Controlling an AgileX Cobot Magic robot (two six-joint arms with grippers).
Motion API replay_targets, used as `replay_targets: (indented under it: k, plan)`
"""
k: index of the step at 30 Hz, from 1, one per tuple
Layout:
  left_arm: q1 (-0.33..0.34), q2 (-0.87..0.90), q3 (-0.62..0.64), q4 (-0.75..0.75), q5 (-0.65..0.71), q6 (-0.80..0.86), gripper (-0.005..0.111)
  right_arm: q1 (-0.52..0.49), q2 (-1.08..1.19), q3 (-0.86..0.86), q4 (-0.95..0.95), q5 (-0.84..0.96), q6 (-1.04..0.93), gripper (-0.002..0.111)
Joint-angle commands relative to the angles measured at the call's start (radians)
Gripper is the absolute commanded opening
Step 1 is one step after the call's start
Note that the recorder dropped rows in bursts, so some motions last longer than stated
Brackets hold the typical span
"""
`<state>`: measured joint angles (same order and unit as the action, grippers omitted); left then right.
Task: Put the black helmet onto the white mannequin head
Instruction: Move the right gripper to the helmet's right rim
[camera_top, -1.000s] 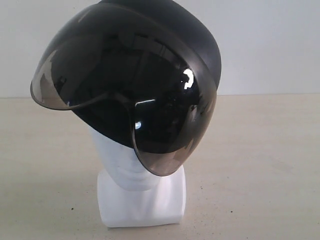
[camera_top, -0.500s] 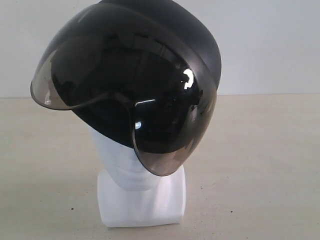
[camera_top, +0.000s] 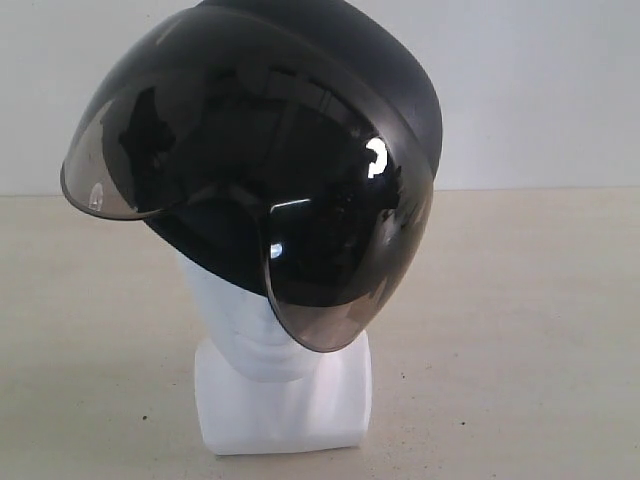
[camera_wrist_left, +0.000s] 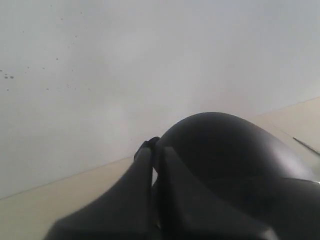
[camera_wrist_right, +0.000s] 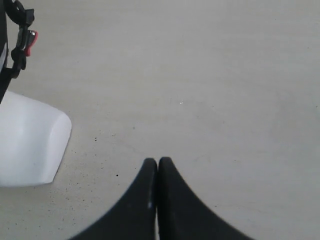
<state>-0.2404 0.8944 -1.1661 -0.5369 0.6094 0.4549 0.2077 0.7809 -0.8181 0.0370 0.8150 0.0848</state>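
The black helmet (camera_top: 345, 50) sits tilted on the white mannequin head (camera_top: 240, 330), its smoky visor (camera_top: 300, 200) covering the upper face. A dark shape shows through the visor's left side. In the left wrist view my left gripper (camera_wrist_left: 154, 147) is shut, its fingers clear of the helmet's rounded shell (camera_wrist_left: 225, 150); a small black piece shows at the tips, and I cannot tell if it is pinched. My right gripper (camera_wrist_right: 158, 162) is shut and empty over the table, apart from the mannequin's blocky base (camera_wrist_right: 27, 140).
A black helmet strap with a red clip (camera_wrist_right: 22, 37) hangs above the base in the right wrist view. The beige table (camera_top: 520, 330) spreads around the mannequin, with a pale wall (camera_top: 540, 90) behind it.
The dark shape seen through the visor's left side has grown and shifted upward. The helmet and the mannequin head have not moved.
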Motion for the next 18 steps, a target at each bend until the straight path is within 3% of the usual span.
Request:
replay_targets:
  k: [1, 5, 9, 12, 18]
  plan:
    - [-0.002, 0.078, -0.082, -0.004, -0.027, 0.011, 0.004, 0.002, -0.002, -0.008, 0.026, -0.091, -0.005, 0.000]
    - [-0.002, 0.173, -0.150, -0.005, 0.007, 0.011, 0.004, 0.002, -0.002, -0.008, 0.207, -0.235, 0.003, 0.000]
    - [-0.006, 0.226, -0.218, -0.055, 0.122, 0.007, 0.004, 0.002, 0.030, -0.008, 0.450, -0.169, -0.287, 0.000]
    - [-0.024, 0.228, -0.236, -0.045, 0.121, 0.040, 0.004, 0.002, 0.100, 0.007, 0.590, -0.164, -0.356, 0.000]
    - [-0.087, 0.251, -0.236, -0.029, 0.099, 0.026, 0.004, 0.002, 0.301, 0.038, 0.631, -0.275, -0.296, 0.000]
